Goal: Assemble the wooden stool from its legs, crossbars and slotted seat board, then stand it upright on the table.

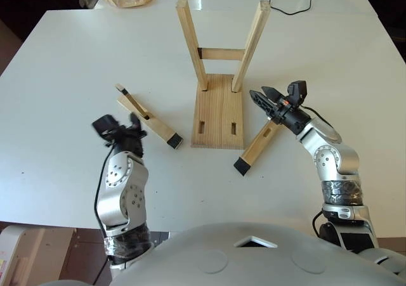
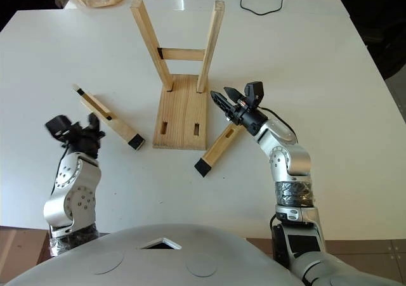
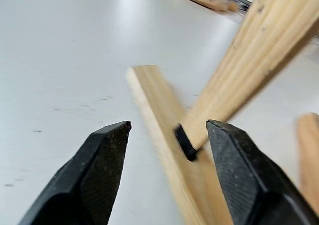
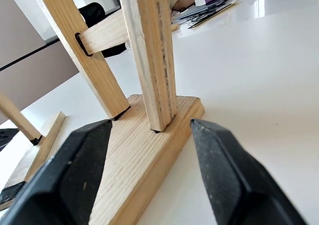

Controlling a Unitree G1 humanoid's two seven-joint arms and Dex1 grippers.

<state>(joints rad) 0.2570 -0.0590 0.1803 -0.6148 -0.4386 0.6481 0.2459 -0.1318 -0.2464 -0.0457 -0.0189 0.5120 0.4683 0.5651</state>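
The seat board (image 1: pixel 216 111) lies on the bench (image 1: pixel 63 77), two legs (image 1: pixel 192 45) and a crossbar (image 1: pixel 221 54) fitted. The left gripper (image 3: pixel 167 127) is spread by one loose leg (image 1: pixel 149 124), and the right gripper (image 1: pixel 260 93) is spread beside the other loose leg (image 1: pixel 257 145).

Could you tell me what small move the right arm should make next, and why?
Probably lower the open right gripper onto the loose leg lying close beneath it, then close; the seat board has two empty slots.
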